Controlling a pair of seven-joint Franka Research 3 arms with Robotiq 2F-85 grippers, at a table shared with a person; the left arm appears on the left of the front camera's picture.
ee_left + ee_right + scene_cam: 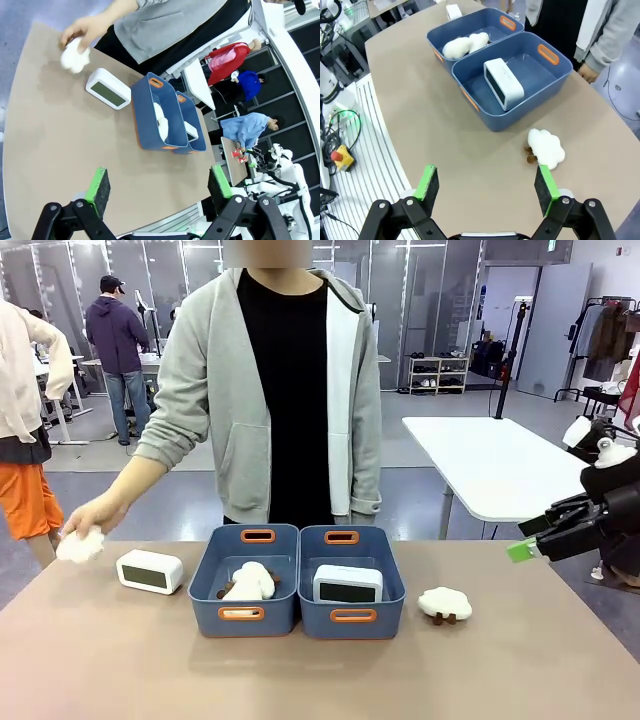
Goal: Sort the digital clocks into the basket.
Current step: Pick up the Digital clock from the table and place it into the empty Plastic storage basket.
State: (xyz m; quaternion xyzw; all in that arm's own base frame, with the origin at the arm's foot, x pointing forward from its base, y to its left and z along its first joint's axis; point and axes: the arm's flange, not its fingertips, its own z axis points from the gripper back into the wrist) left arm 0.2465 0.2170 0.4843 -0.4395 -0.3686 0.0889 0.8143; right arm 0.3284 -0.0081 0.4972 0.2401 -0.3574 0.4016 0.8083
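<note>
The left gripper (159,184) has its fingers spread wide and carries nothing. Far ahead of them, on the side of the left finger, the person's hand (85,30) holds a plush sheep (74,56) above the table. A little nearer to the fingers stands the free clock (108,88), on the table (50,150) and outside both bins. In the front view its dark display looks roughly toward the robot, and its long axis runs across the table, side to side.

Next comes the bin (208,585) with a sheep inside. Touching it is the basket (320,623), which already holds the other clock (347,583), display also toward the robot.

I judge that one clock is sorted and one is not yet. The next move probably asks the left arm to reach forward, close across the short depth of the free clock, and carry it past the first bin.

The right gripper (486,182) is also spread and empty. The basket is well ahead between its fingers, and a second sheep (546,147) is just ahead of the right finger.
</note>
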